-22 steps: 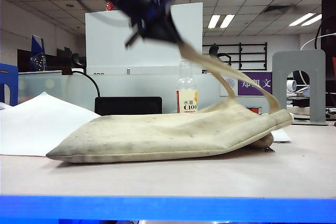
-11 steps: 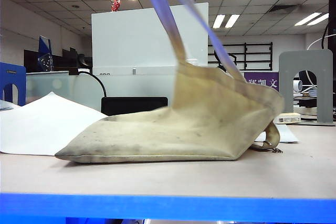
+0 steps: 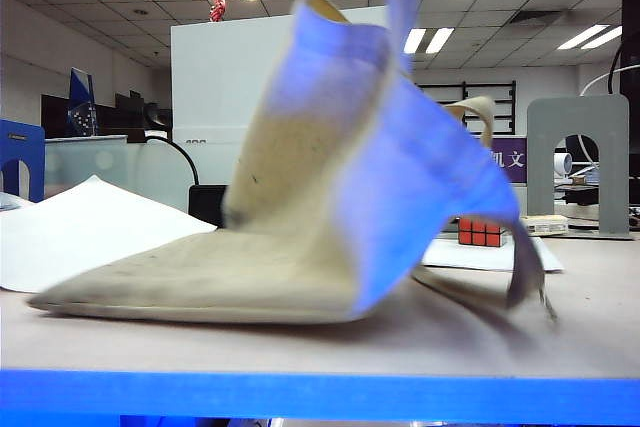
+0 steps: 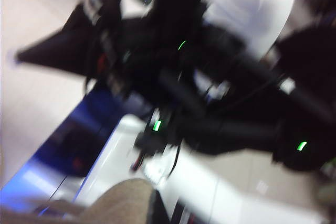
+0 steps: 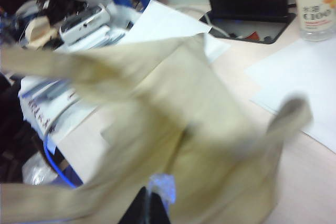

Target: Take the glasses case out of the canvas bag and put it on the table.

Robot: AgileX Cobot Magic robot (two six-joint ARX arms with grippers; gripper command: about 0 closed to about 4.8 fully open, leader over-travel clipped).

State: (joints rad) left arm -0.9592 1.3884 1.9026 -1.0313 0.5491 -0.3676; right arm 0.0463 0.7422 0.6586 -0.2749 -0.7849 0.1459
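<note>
Floppy cream canvas bag (image 3: 300, 217) is hoisted by its mouth end, base on the pale beige counter (image 3: 300, 342). Left tool (image 4: 149, 211) pinches canvas; right tool (image 5: 148, 208) is pressed together at bag's 6 o'clock. Glasses case unseen, judged inside. Next: open mouth, reach in.

Ext cam low at table (image 3: 560, 337) front edge, facing back; wrist cams close above canvas bag (image 3: 300, 247).

I see the canvas bag (image 3: 300, 217), cream-beige and speckled, with its mouth end hoisted high off the table (image 3: 560, 327) and its closed end lying flat near the blue front edge. One strap dangles to the tabletop. I can't see the glasses case.
</note>
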